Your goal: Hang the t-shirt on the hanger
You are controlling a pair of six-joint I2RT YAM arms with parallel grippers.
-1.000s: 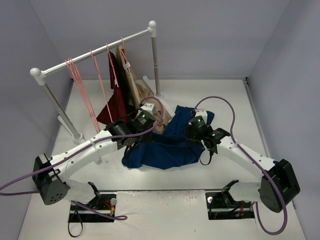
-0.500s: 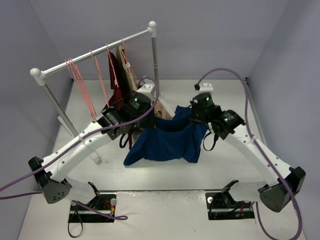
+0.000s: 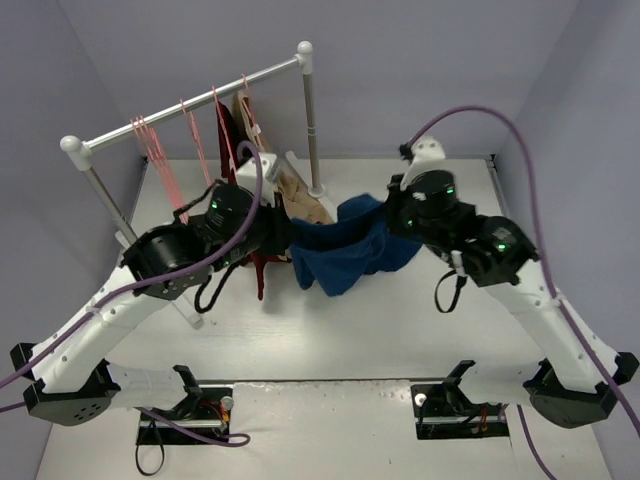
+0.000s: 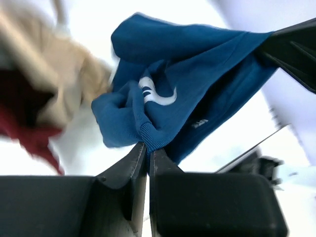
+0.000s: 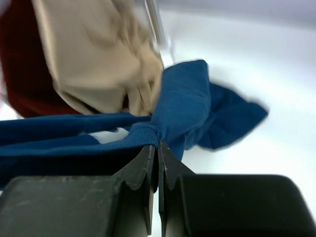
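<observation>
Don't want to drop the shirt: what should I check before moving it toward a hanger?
1. Left gripper shut on t-shirt ribbed edge: ok.
2. Right gripper shut on ribbed edge: ok.
3. Bare pink hanger on the rack: ok.
4. Neck opening spread: not ok, cloth bunched.
5. T-shirt clear of tan garment: cannot tell.

White arms with black joints, small green lights, looping purple cables; jaws black, seemingly plastic
</observation>
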